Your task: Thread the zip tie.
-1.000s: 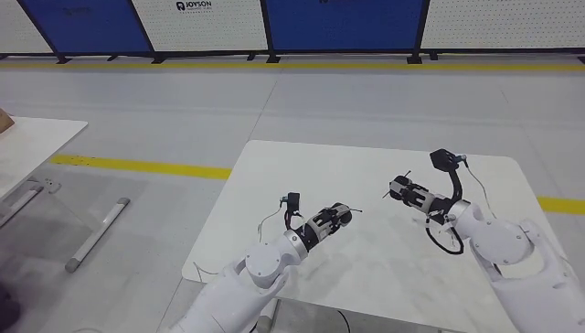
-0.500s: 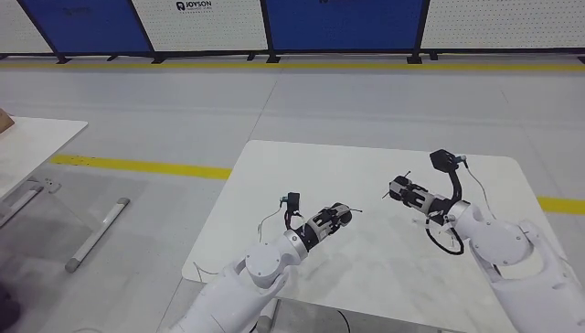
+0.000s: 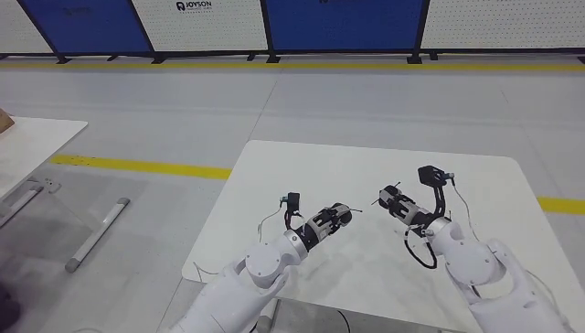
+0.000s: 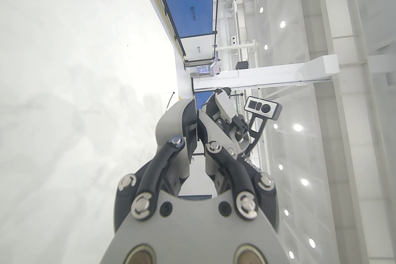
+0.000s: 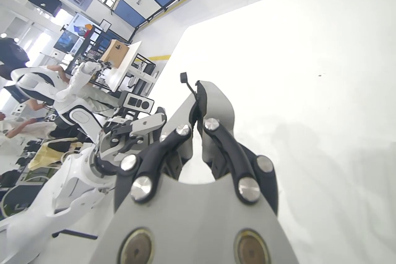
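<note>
A thin black zip tie is held over the white table. My right gripper is shut on the zip tie just below its small square head, which sticks out past the fingertips. My left gripper is shut on the zip tie's thin tail, whose tip pokes out beyond the fingers. In the top view the left gripper and the right gripper face each other a short gap apart, mid-table. Whether both ends belong to one strap is hidden.
The table's near-left edge lies close to the left arm. A second white table stands far left, with a metal bar on the floor between. Bare tabletop stretches behind both grippers.
The right arm has moved left, bringing its gripper and the zip tie head closer to the left gripper. The left arm has stayed still.
</note>
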`<state>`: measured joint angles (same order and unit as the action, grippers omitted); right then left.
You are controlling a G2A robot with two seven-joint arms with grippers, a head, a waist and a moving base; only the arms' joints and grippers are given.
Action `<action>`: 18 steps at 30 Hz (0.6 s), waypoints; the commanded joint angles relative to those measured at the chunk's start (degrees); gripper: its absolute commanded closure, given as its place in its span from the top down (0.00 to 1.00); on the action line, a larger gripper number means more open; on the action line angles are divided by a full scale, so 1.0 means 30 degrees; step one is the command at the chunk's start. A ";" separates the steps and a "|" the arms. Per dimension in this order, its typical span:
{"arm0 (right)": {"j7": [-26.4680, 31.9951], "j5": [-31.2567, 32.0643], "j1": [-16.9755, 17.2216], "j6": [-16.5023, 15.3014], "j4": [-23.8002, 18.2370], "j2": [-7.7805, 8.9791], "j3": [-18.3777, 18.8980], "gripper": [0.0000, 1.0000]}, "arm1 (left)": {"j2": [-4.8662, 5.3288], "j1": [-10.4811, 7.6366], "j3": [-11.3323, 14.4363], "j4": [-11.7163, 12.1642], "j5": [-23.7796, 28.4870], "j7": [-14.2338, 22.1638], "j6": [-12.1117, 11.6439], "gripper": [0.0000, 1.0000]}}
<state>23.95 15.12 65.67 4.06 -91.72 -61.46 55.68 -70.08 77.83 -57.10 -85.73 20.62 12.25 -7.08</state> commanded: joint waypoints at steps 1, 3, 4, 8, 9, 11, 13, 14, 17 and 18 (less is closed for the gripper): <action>-0.0002 0.0001 0.0000 0.0004 -0.0001 0.0000 -0.0001 0.00 | 0.0000 0.0000 0.0000 0.0000 0.0000 0.0000 0.0000 0.00; -0.0002 0.0001 0.0000 0.0004 -0.0001 0.0000 -0.0001 0.00 | 0.0000 0.0000 0.0000 0.0000 0.0000 0.0000 0.0000 0.00; -0.0002 0.0001 0.0000 0.0004 -0.0001 0.0000 -0.0001 0.00 | 0.0000 0.0000 0.0000 0.0000 0.0000 0.0000 0.0000 0.00; -0.0171 -0.0446 0.0341 -0.0615 0.0139 -0.0065 0.0131 0.00 | 0.0000 0.0000 0.0000 0.0000 0.0000 0.0000 0.0000 0.00; -0.0166 -0.0605 0.0425 -0.0838 0.0157 -0.0083 0.0158 0.00 | 0.0000 0.0000 0.0000 0.0000 0.0000 0.0000 0.0000 0.00; -0.0179 -0.0792 0.0559 -0.1178 0.0205 -0.0104 0.0301 0.00 | 0.0000 0.0000 0.0000 0.0000 0.0000 0.0000 0.0000 0.00; -0.0093 -0.0839 0.0632 -0.1299 0.0187 -0.0121 0.0385 0.00 | 0.0000 0.0000 0.0000 0.0000 0.0000 0.0000 0.0000 0.00; -0.0024 -0.0842 0.0663 -0.1343 0.0155 -0.0140 0.0401 0.00 | 0.0000 0.0000 0.0000 0.0000 0.0000 0.0000 0.0000 0.00; 0.0182 -0.1008 0.0657 -0.1200 0.0178 -0.0218 0.0345 0.00 | 0.0000 0.0000 0.0000 0.0000 0.0000 0.0000 0.0000 0.00; 0.0214 -0.1012 0.0642 -0.1195 0.0186 -0.0225 0.0343 0.00 | 0.0000 0.0000 0.0000 0.0000 0.0000 0.0000 0.0000 0.00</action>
<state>24.43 12.13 67.67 0.41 -91.20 -62.11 56.74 -70.08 77.83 -57.10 -85.73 20.62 12.25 -7.08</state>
